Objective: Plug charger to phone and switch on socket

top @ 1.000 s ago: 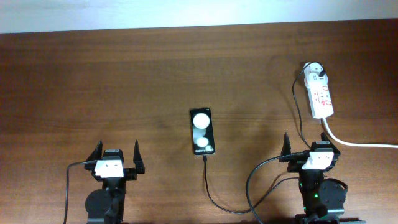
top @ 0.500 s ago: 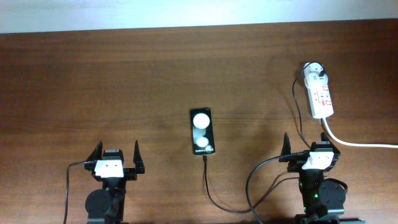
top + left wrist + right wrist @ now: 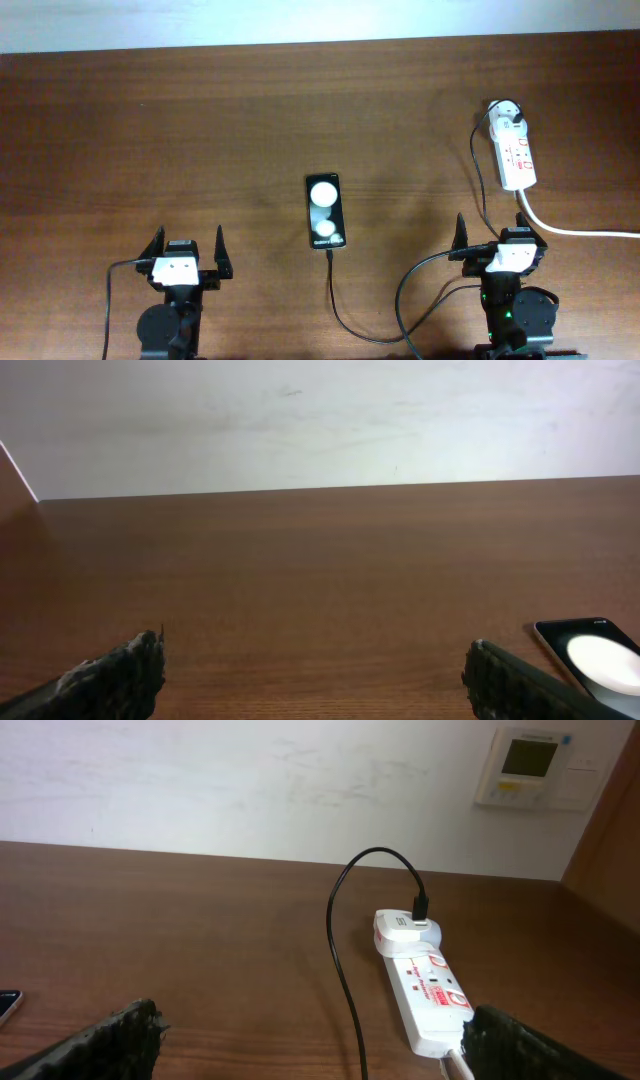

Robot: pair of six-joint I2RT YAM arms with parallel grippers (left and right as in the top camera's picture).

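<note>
The black phone (image 3: 323, 211) lies mid-table with two round white reflections; its corner shows in the left wrist view (image 3: 595, 660) and the right wrist view (image 3: 5, 1005). The thin black charger cable (image 3: 332, 295) meets the phone's near edge, loops along the front and rises (image 3: 345, 980) to the white plug adapter (image 3: 400, 930), which sits in the far end of the white socket strip (image 3: 515, 158) (image 3: 432, 995). My left gripper (image 3: 187, 248) (image 3: 315, 672) is open and empty, near-left of the phone. My right gripper (image 3: 500, 240) (image 3: 310, 1040) is open and empty, just near the strip.
The strip's thick white cord (image 3: 580, 231) runs off to the right edge. A white wall (image 3: 320, 420) stands behind the table's far edge, with a wall controller (image 3: 530, 768) at the right. The brown table (image 3: 150, 130) spreads left of the phone.
</note>
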